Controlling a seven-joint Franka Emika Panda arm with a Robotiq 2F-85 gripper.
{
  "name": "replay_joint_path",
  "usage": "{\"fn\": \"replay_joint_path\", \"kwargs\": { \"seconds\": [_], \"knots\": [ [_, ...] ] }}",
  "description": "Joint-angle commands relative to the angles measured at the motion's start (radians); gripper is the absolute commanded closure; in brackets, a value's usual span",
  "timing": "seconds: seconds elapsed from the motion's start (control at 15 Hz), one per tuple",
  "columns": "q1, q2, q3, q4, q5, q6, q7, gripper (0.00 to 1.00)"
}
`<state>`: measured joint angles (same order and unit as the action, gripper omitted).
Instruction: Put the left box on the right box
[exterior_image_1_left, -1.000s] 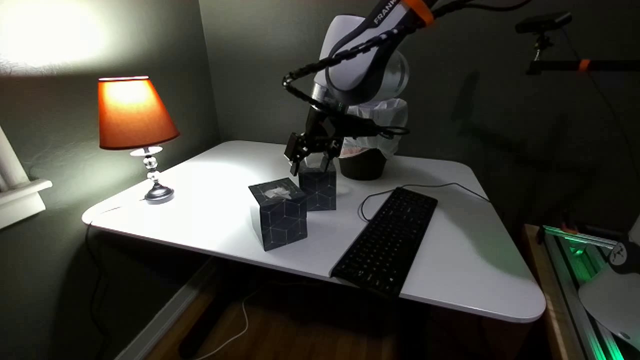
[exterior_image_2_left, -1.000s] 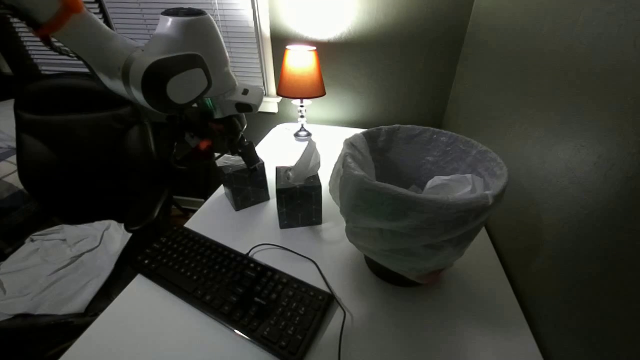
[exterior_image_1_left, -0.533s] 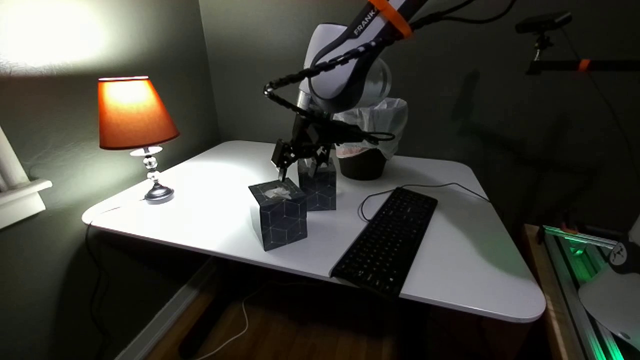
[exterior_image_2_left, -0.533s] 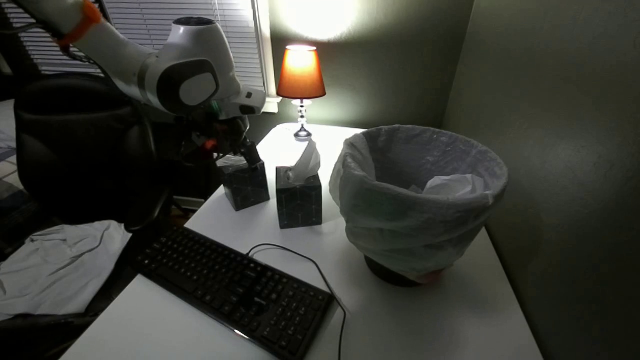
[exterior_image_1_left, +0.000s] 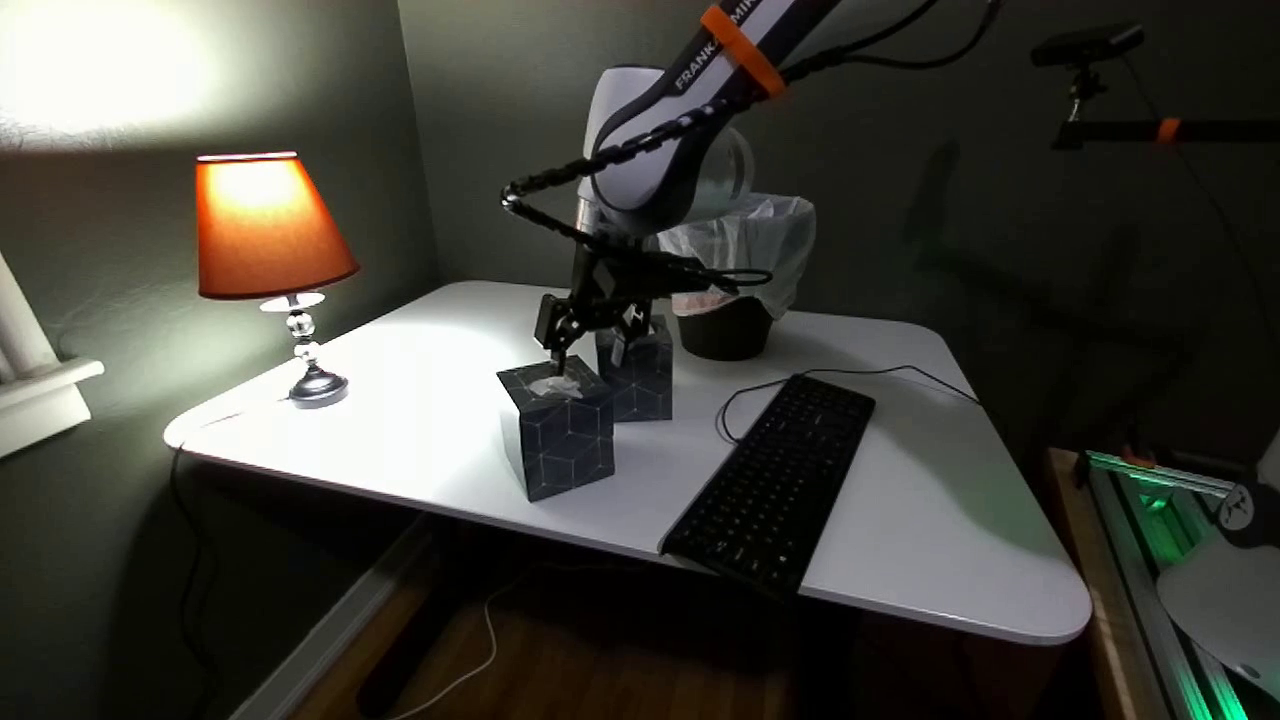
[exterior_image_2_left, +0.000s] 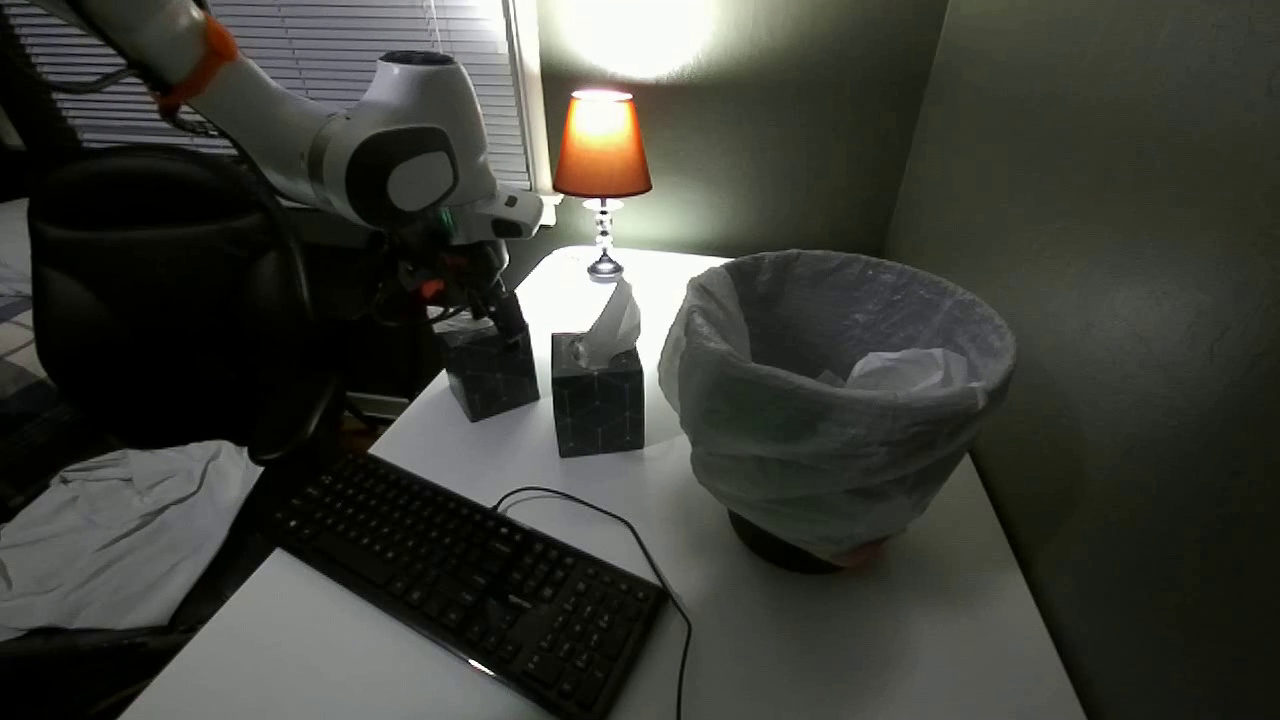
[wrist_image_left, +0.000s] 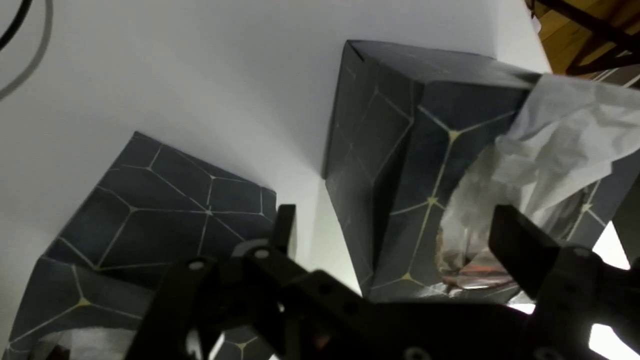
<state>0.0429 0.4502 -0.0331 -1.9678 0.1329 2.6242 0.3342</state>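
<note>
The gripper (wrist_image_left: 395, 220) is spread wide, slanting down over the left box (exterior_image_1_left: 570, 445). In the wrist view one of its fingers (wrist_image_left: 286, 227) stands over the gap between the boxes and the other above the left box's mouth, with one wall of that box between them; whether either touches it I cannot tell.

From left to right in an exterior view: a lit lamp (exterior_image_1_left: 275, 230) with an orange shade stands on the white desk (exterior_image_1_left: 430, 420). The left box sits upright near the front edge, mouth facing up, turned askew with one vertical edge toward that front. Its sides look nearly equal, so I cannot tell which axis is longest. Its white tissue (wrist_image_left: 575, 145) flops low, away from the other box. Just beside and behind it, apart, is the right box (exterior_image_1_left: 645, 390), also upright, set squarer to the view, a taller tissue (exterior_image_2_left: 612, 330) rising from its top. Next come a lined bin (exterior_image_1_left: 725, 330), farther back, and a black keyboard (exterior_image_1_left: 775, 480) slanting to the front edge.
</note>
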Motion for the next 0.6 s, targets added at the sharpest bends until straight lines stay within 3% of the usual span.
{"fn": "replay_joint_path", "kwargs": {
  "seconds": [0.0, 0.13, 0.2, 0.4, 0.53],
  "knots": [
    [0.019, 0.042, -0.016, 0.056, -0.013, -0.047, 0.029, 0.12],
    [0.017, 0.053, -0.014, 0.072, -0.009, -0.059, 0.026, 0.23],
    [0.017, 0.059, -0.013, 0.078, -0.009, -0.064, 0.026, 0.21],
    [0.016, 0.075, -0.013, 0.098, -0.008, -0.080, 0.025, 0.29],
    [0.015, 0.082, -0.012, 0.107, -0.005, -0.082, 0.023, 0.45]
  ]
}}
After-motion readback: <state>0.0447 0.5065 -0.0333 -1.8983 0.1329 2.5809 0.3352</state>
